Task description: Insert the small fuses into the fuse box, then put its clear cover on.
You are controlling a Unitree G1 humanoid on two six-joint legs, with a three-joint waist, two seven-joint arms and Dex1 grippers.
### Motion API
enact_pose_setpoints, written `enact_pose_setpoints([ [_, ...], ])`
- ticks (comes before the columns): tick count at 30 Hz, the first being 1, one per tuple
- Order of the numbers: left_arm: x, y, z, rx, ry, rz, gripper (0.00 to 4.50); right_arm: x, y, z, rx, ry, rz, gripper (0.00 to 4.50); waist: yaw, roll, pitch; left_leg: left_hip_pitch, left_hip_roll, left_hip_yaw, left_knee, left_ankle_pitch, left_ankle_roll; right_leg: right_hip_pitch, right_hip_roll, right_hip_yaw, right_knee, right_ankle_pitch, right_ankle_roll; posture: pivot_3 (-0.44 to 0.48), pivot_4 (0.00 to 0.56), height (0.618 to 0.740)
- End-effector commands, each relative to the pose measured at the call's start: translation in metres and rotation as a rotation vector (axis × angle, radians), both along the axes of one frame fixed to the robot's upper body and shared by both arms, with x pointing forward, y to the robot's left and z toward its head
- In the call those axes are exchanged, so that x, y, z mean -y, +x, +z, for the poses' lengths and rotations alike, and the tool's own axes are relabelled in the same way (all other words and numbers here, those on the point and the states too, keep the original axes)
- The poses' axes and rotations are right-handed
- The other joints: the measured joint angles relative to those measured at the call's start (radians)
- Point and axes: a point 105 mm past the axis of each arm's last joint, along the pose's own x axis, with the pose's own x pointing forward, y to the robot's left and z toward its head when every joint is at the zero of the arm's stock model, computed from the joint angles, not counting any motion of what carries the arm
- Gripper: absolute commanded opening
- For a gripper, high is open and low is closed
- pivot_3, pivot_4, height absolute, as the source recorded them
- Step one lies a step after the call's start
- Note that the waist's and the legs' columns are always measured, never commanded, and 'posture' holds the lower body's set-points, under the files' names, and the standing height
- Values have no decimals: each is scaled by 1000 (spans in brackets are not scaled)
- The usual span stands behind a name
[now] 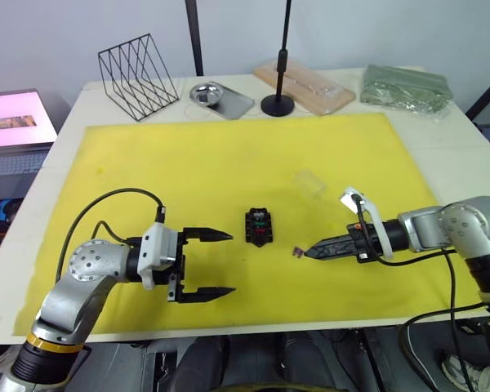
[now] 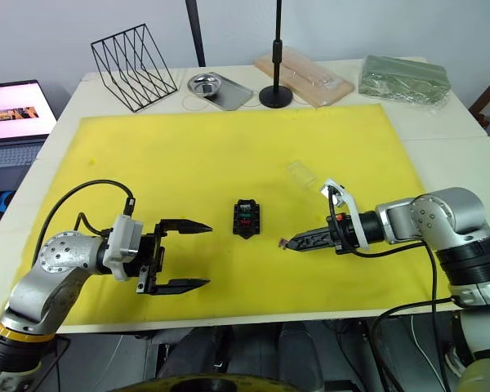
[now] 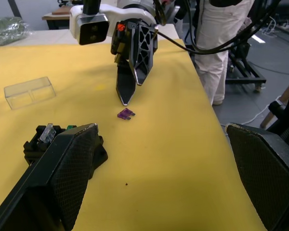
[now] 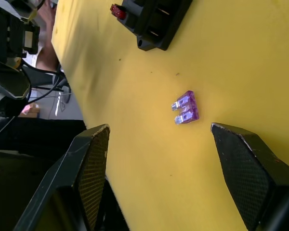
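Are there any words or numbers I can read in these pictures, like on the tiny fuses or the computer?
Nothing here can be read.
Laptop screen: it shows a page, but its text is too small to read.
Purple fuse: no number can be made out on it.
Fuse box: no readable label.

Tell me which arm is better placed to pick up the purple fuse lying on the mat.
Right. Its end effector is open with the purple fuse between its fingers; the left end effector hovers short of the fuse box.

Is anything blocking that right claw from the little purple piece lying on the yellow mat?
Nothing visible: the right gripper is open with the purple fuse lying on bare yellow mat just ahead of its fingers.
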Motion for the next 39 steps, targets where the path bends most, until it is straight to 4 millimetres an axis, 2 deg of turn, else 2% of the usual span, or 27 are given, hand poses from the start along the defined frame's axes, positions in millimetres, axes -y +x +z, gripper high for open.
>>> enact_pose_setpoints([
  [1, 3, 3, 10, 48, -1, -5, 4500, -2, 7, 3, 18, 18, -12, 3511, 0, 0, 0, 0, 0, 0, 0, 0, 0, 0, 0, 0, 0, 0, 0, 0, 150, 740],
  [11, 7, 6, 19, 53, 6, -10, 4500, -8, 7, 0, -8, 44, 8, 3511, -2, 0, 0, 0, 0, 0, 0, 0, 0, 0, 0, 0, 1, 0, 0, 0, 150, 740],
  [14, 8, 6, 20, 53, 7, -13, 4500, -11, 7, 0, -6, 46, 16, 2911, -5, 0, 0, 0, 0, 0, 0, 0, 0, 0, 0, 0, 1, 0, 0, 0, 150, 740],
  [17, 9, 5, 21, 51, 8, -14, 4500, -12, 6, -1, -7, 46, 25, 1946, -4, 0, 0, 0, 0, 0, 0, 0, 0, -1, 0, 0, 1, 0, 0, 0, 150, 740],
  [29, 11, 5, 22, 48, 11, -19, 4500, -13, 4, -6, -26, 50, 28, 1946, -2, 0, 0, 0, 0, 0, 0, 0, 0, -1, 0, 0, 1, 0, 0, 0, 150, 740],
  [39, 10, 5, 20, 55, 23, -17, 4500, -7, 7, -22, -62, 12, -30, 1946, -1, 0, 0, 0, 0, 0, 0, 0, 0, 0, 0, 0, 1, 0, 0, 0, 150, 740],
])
